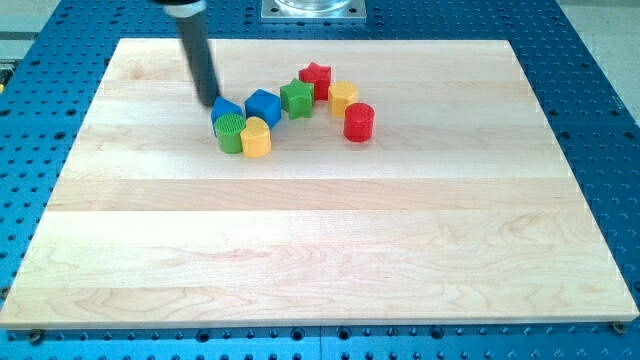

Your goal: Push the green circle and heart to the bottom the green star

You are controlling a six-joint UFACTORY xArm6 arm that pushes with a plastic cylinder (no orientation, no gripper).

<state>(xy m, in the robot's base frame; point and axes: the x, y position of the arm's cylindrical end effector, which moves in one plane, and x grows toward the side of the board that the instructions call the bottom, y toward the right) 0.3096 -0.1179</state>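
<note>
The green circle stands left of centre near the view's top, touching a yellow heart on its right. The green star lies up and to the right of them, between a blue block and a red star. My tip is just up-left of the green circle, beside another blue block that sits directly above the circle.
A yellow block and a red cylinder sit right of the green star. The wooden board lies on a blue perforated table. A metal mount shows at the view's top.
</note>
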